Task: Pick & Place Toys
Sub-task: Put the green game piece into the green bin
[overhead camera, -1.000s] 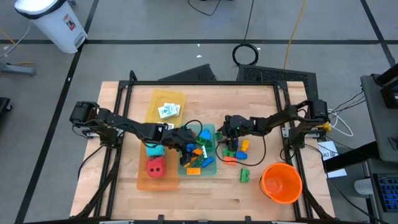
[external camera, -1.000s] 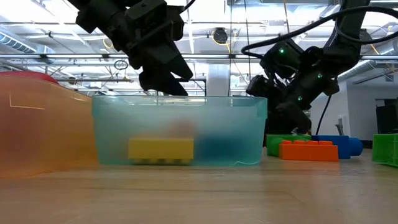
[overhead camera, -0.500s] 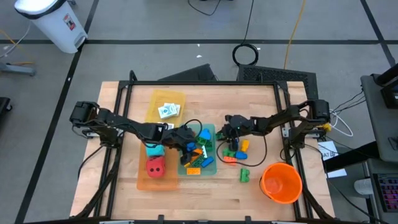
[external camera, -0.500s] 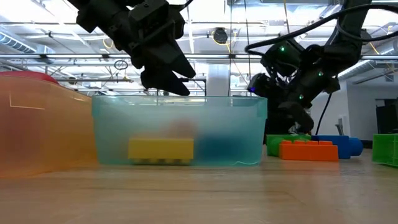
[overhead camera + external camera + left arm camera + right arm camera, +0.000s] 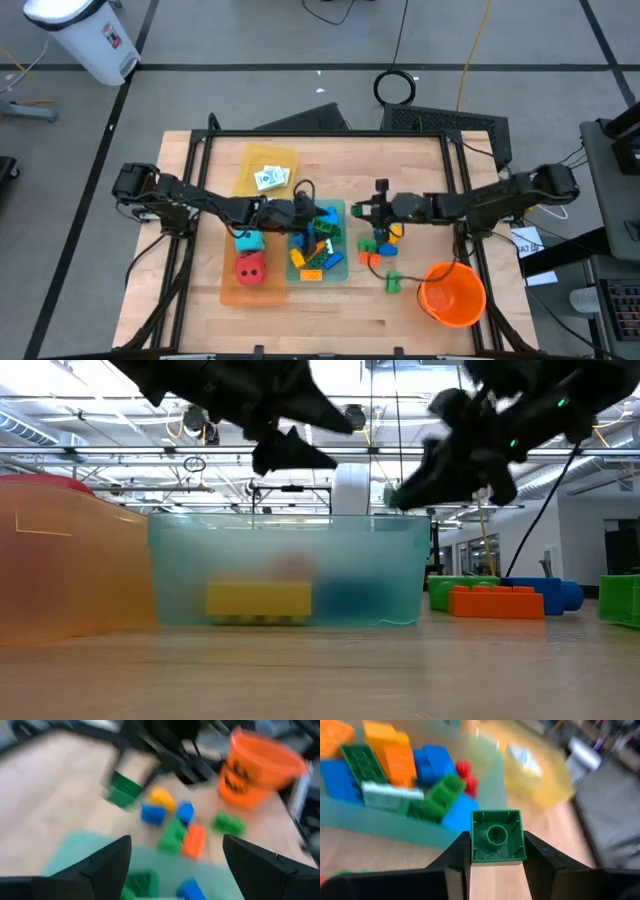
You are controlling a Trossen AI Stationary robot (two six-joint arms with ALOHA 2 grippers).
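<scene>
My right gripper (image 5: pixel 364 210) is shut on a small green brick (image 5: pixel 497 841), in the air just right of the teal tray (image 5: pixel 340 268), which holds several bricks (image 5: pixel 312 250). My left gripper (image 5: pixel 305 208) is open and empty above that tray; its fingers (image 5: pixel 107 865) stand wide apart. More loose bricks (image 5: pixel 386 236) lie on the table right of the tray. A teal die (image 5: pixel 249 241) and a red die (image 5: pixel 251 267) sit in the orange tray (image 5: pixel 228 292). White cards (image 5: pixel 269 178) lie in the yellow tray (image 5: pixel 250 160). My right gripper pinches the green brick by two opposite sides (image 5: pixel 474 842) between its two fingers (image 5: pixel 457 867). The fingers slant downward and point toward the table's left. The brick is lifted clear, its hollow underside turned toward the wrist camera.
An orange bucket (image 5: pixel 452 293) stands at the near right. A green brick (image 5: pixel 392 282) and an orange one (image 5: pixel 370 258) lie between it and the teal tray. The three trays stand close together left of centre.
My right gripper has risen from the loose bricks right of the teal tray and tipped from steeply down to a shallower downward slant, carrying the green brick clear of the table. My left gripper has risen higher above the teal tray and gone a little toward the far edge.
</scene>
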